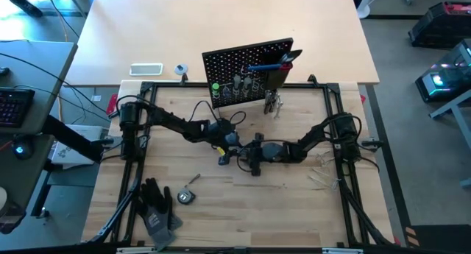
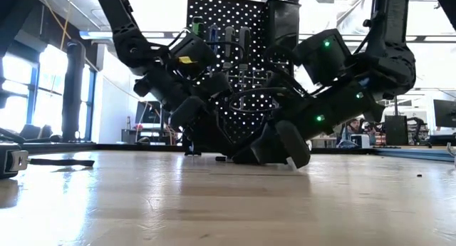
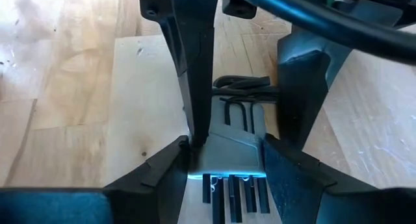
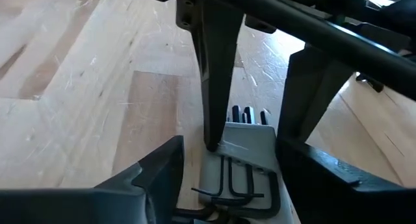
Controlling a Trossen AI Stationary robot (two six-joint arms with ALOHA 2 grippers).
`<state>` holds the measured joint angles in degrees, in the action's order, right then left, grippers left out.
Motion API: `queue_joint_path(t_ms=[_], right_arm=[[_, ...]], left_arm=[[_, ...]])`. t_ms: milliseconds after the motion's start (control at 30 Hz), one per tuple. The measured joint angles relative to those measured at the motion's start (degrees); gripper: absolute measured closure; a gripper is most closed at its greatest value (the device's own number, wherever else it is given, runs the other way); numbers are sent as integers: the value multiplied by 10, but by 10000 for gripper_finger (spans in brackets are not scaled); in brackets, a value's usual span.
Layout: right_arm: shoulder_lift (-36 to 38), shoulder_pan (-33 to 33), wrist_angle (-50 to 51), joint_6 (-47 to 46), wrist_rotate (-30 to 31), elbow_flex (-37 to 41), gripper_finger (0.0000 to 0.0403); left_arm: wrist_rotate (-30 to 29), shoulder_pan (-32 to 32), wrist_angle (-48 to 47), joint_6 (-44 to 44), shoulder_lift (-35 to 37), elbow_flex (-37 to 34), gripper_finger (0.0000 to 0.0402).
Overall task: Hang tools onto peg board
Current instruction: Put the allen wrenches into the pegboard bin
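A hex key set (image 3: 227, 146), several black keys in a grey-blue holder, is low over the wooden table's middle, between both grippers. My left gripper (image 3: 226, 160) (image 1: 234, 147) comes from the left and is shut on the holder. My right gripper (image 4: 231, 169) (image 1: 252, 155) comes from the right and stands open, one finger on either side of the keys' bent ends (image 4: 240, 185). The black peg board (image 1: 246, 70) stands upright at the table's far side. It carries a blue-handled screwdriver (image 1: 268, 65), a green one (image 1: 215, 86) and pliers (image 1: 274, 103). My left gripper pinches the holder's two long sides (image 3: 257, 152) between its two fingers, which slant down from the table's left and lie along the keys. The set lies flat in the hold, bent key ends pointing toward my right gripper. Whether it rests on the table I cannot tell.
Black work gloves (image 1: 158, 206) and a small tape measure (image 1: 188, 195) lie near the front left. A white flat device (image 1: 146, 68) lies beyond the table's far left corner. Clear plastic (image 1: 324, 177) lies near the right arm. Bare wood stretches along the front.
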<state>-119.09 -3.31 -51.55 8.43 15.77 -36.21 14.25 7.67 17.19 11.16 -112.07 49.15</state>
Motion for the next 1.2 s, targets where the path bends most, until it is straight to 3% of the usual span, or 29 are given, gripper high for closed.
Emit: queue_joint_path(t_ms=[433,833,1067,1200], right_arm=[[10,0,9,-46,-13,4,253],[76,-2,69,-32,-53,7,340],[95,-2,78,-30,-60,7,388],[106,-2,75,-31,-60,5,401]], left_arm=[[11,-2,-32,20,72,-3,223],[-28,-11,-61,17,71,-5,186],[-8,-19,-62,-38,64,-5,167],[-26,-38,-53,-50,55,-5,167]])
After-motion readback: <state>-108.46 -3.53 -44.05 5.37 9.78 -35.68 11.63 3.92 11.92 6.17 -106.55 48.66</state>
